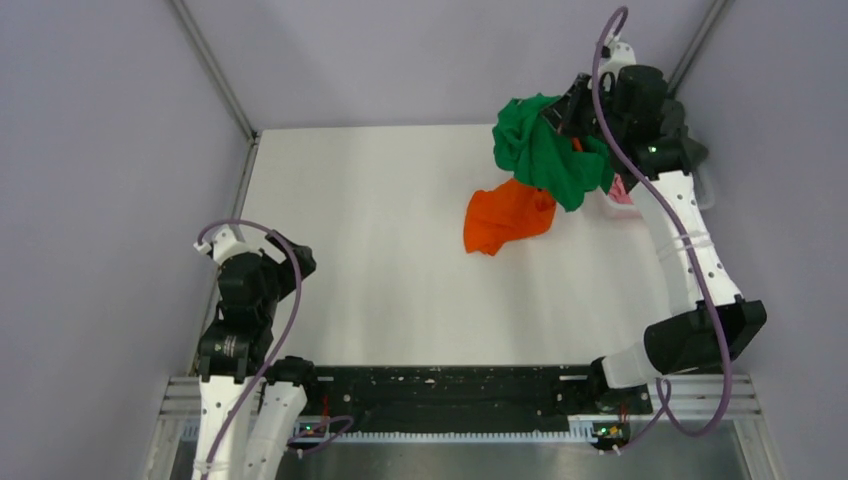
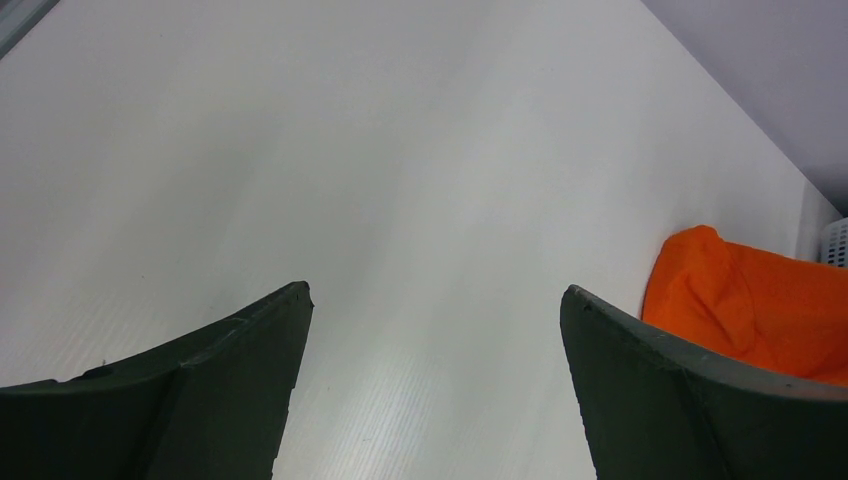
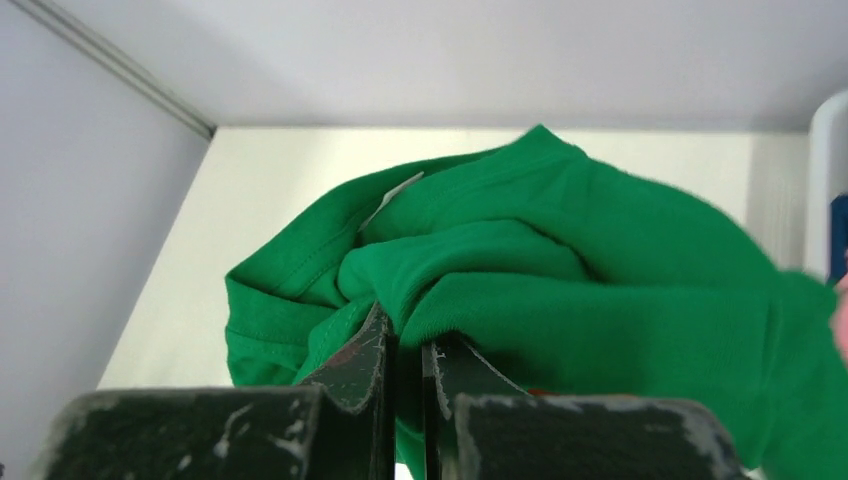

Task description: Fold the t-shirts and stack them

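Note:
A bright green t-shirt (image 1: 545,150) hangs bunched above the table's far right, and my right gripper (image 1: 572,115) is shut on a fold of it. In the right wrist view the green t-shirt (image 3: 560,270) fills the frame, with cloth pinched between the right gripper's (image 3: 408,335) nearly closed jaws. Just left of and below it, a crumpled orange t-shirt (image 1: 508,218) lies on the white table (image 1: 380,250). My left gripper (image 1: 292,260) stays raised at the near left, open and empty. From the left wrist, the left gripper (image 2: 435,290) faces bare table, with the orange t-shirt (image 2: 750,300) far to its right.
A white slatted basket (image 2: 836,240) stands at the far right edge behind the orange shirt; its rim (image 3: 825,180) shows in the right wrist view. Something pink (image 1: 622,190) peeks out under the right arm. Grey walls enclose the table on three sides.

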`<control>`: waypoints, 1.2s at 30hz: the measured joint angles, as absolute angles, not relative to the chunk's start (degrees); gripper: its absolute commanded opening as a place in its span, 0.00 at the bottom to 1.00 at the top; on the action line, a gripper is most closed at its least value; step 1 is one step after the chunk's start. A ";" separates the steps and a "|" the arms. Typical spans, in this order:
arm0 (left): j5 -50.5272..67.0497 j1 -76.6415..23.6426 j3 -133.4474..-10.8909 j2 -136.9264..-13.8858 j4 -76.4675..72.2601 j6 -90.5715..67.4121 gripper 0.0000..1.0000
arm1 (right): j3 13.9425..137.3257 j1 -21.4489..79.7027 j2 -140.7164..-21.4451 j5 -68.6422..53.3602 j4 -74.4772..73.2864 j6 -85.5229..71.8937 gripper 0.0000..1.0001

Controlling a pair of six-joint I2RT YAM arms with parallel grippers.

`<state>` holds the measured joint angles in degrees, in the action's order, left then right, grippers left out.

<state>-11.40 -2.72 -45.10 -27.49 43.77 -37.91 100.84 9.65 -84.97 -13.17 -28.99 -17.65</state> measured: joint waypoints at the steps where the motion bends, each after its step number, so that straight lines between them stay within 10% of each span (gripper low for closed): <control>1: -11.40 -2.72 -45.10 -27.53 43.75 -38.02 0.99 | 98.08 9.74 -84.40 -13.72 -27.73 -17.91 0.02; 5: -11.38 -2.72 -45.10 -28.27 43.77 -38.09 0.99 | 82.06 9.87 -82.46 -14.90 -22.13 -19.35 0.08; 9: -11.38 -2.72 -45.10 -29.36 43.79 -38.06 0.99 | 70.96 9.98 -84.60 -13.30 -21.08 -20.51 0.74; 12: -11.42 -2.72 -45.10 -29.63 43.81 -38.09 0.99 | 70.02 10.13 -87.11 -9.82 -22.06 -20.18 0.97; 33: -10.17 -2.72 -44.99 -31.16 43.68 -39.13 0.99 | 43.13 33.58 -76.99 18.59 -12.80 -25.19 0.99; 36: -9.89 -2.72 -44.75 -31.16 43.70 -39.16 0.99 | 40.73 33.58 -80.34 21.82 -3.77 -26.06 0.87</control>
